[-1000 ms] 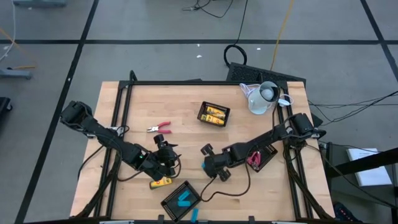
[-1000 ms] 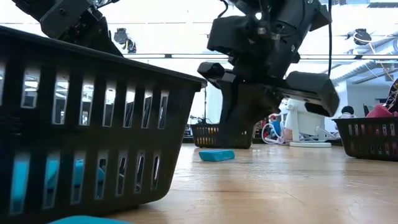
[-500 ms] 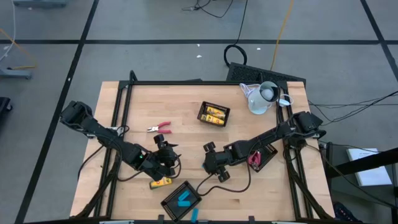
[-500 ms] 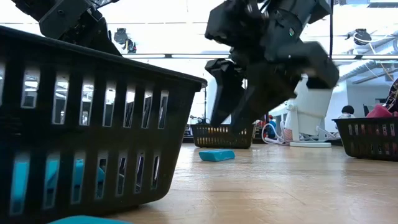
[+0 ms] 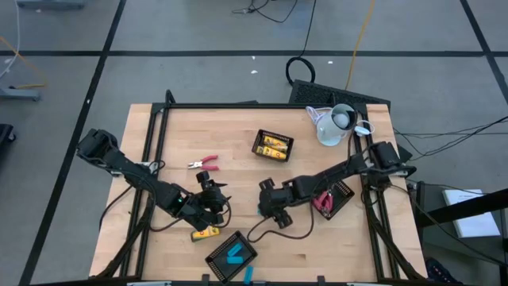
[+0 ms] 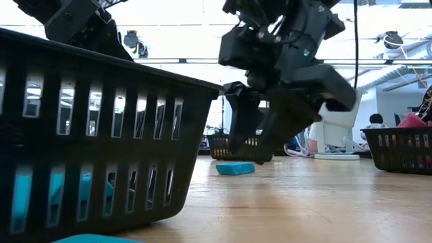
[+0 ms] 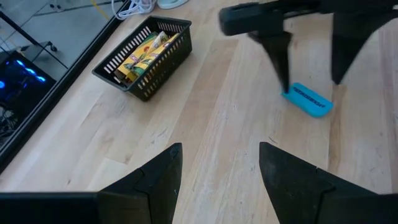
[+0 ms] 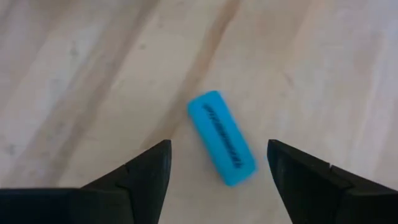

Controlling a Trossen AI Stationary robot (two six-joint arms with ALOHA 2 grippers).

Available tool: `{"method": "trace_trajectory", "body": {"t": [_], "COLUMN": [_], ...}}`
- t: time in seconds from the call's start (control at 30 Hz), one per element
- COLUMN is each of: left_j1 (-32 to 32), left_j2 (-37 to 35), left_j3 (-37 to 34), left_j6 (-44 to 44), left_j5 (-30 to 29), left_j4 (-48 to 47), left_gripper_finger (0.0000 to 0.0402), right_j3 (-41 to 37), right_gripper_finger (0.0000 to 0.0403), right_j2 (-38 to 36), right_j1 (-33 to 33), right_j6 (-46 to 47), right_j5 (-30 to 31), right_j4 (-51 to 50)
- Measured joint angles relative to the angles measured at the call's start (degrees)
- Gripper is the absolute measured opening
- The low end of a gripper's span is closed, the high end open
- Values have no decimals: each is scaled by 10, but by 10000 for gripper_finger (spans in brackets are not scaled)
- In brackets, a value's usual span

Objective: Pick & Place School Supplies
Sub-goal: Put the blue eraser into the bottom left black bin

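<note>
A bright-blue oblong piece [image 8: 221,138] lies flat on the wooden table [image 5: 238,135], and also shows in the low view [image 6: 235,168]. My right gripper [image 6: 253,156] hangs open just above it, one finger on either side, touching nothing. In the high view this gripper [image 5: 266,197] hides the piece. My left gripper [image 7: 221,180] is open and empty at the near left [image 5: 208,199]. A yellow-and-black block [image 5: 205,233] lies flat on the table just near of it. A red-handled tool [image 5: 204,163] lies farther back.
There is a black tray with yellow blocks [image 5: 273,146] at the far middle and a tray with blue pieces [image 5: 231,254] at the near edge. A tray with red tools [image 5: 333,199] is on the right, and a white jug [image 5: 337,123] at the far right. Another blue piece [image 5: 248,274] lies at the front edge.
My right gripper has opened. It has stayed low over the blue piece, which has stayed where it lay.
</note>
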Motion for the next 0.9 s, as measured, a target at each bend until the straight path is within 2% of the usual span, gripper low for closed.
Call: {"method": "trace_trajectory", "body": {"t": [0.3,0.6,0.73,0.9], "left_j1": [0,0,0,0], "left_j2": [0,0,0,0], "left_j3": [0,0,0,0], "left_j6": [1,5,3,2], "left_j5": [0,-6,-6,-6], "left_j4": [0,1,1,1], "left_gripper_finger": [214,214,214,214], "right_j3": [0,2,2,2], "right_gripper_finger": [256,230,183,73], "right_j2": [14,59,60,61], "right_j1": [-30,-26,-18,-4], "right_j6": [-18,-15,-7,5], "right_j5": [-58,-72,-57,-33], "right_j4": [14,32,35,31]}}
